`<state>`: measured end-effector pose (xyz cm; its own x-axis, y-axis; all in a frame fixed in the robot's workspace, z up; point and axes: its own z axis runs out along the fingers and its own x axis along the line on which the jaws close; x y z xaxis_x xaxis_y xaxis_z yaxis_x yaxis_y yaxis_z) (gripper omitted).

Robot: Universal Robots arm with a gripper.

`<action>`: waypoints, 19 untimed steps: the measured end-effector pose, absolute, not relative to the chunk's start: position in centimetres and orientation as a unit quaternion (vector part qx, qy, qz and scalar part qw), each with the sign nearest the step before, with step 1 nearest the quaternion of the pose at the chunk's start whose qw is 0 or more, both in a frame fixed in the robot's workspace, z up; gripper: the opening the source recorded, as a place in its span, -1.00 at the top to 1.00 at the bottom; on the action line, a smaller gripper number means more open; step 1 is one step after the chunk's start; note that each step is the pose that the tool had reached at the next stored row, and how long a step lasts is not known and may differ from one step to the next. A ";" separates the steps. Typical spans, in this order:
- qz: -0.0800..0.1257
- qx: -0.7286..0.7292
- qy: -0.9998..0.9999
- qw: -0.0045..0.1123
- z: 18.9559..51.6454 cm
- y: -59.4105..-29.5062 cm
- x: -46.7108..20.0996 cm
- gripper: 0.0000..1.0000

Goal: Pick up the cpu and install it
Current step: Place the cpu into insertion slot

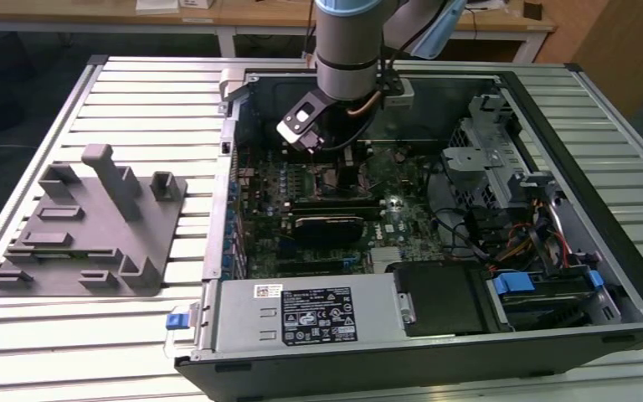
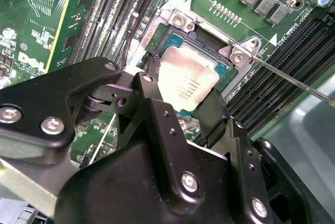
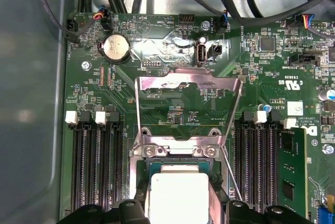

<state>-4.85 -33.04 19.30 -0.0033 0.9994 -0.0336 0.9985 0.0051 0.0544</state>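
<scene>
Gripper (image 2: pixel 180 90) is straddling the cpu (image 2: pixel 191 75) with its black fingers (image 2: pixel 154 101), one finger beside each of two opposite edges, jaws part open and not gripping it. Cpu is showing its silver top, with the green rim peeking out along two sides. In both wrist views it is sitting inside the socket (image 2: pixel 178 22) frame, square with it in the first wrist view (image 3: pixel 178 190). Can't tell if it is fully seated.

Load plate (image 3: pixel 188 82) is standing flipped open beyond the socket. Lever (image 2: pixel 293 80) is sticking out free, a thin wire running away from one socket corner. Black RAM slots (image 3: pixel 97 166) are flanking the socket on both sides.

In the exterior view the arm (image 1: pixel 350 33) is coming down from the upper centre of the frame into the open case (image 1: pixel 589 109), wrist over the upper middle of the board (image 1: pixel 400 213). Grey block (image 1: pixel 87 226) is lying at the left of that frame on the slatted table (image 1: pixel 143 84), well apart from the case.
</scene>
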 end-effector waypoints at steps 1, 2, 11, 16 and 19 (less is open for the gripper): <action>0.007 0.705 0.708 0.031 19.3 -33.0 -4.8 -0.07; 0.007 0.705 0.708 0.031 19.3 -33.0 -4.8 -0.07; 0.008 0.705 0.708 0.031 19.2 -33.0 -4.8 -0.07; 0.009 0.705 0.708 0.031 19.1 -33.0 -4.8 -0.09; 0.008 0.705 0.708 0.031 19.2 -33.0 -4.8 -0.22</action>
